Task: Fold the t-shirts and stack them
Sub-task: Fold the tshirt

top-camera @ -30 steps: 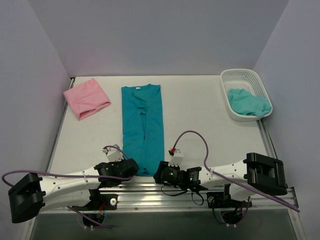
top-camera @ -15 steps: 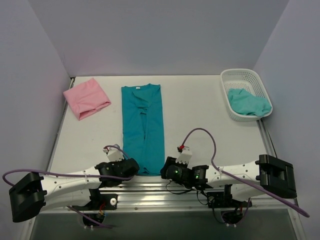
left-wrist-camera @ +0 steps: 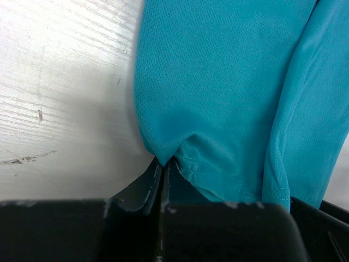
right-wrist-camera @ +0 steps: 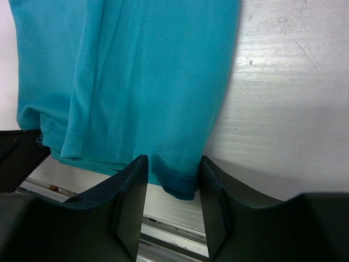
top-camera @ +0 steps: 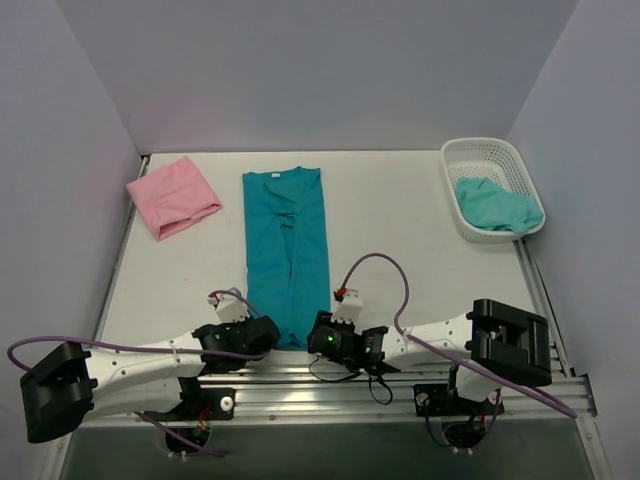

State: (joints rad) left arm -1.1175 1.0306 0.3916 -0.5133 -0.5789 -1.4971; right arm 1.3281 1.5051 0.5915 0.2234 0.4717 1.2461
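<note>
A teal t-shirt [top-camera: 287, 250], folded into a long strip, lies lengthwise on the table with its hem at the near edge. My left gripper [top-camera: 262, 337] is shut on the hem's near left corner [left-wrist-camera: 163, 155]. My right gripper [top-camera: 318, 342] is open, with its fingers [right-wrist-camera: 131, 196] either side of the hem's near right corner [right-wrist-camera: 180, 183]. A folded pink t-shirt [top-camera: 173, 195] lies at the far left. A crumpled light-teal t-shirt [top-camera: 497, 205] sits in the white basket [top-camera: 482, 153] at the far right.
The table's near metal rail [top-camera: 300, 375] runs just below both grippers. Purple walls close in the left, back and right sides. Cables loop above both wrists.
My right gripper swung out to the right, then came back left to the shirt's near right corner. My left gripper has stayed at the near left corner.
</note>
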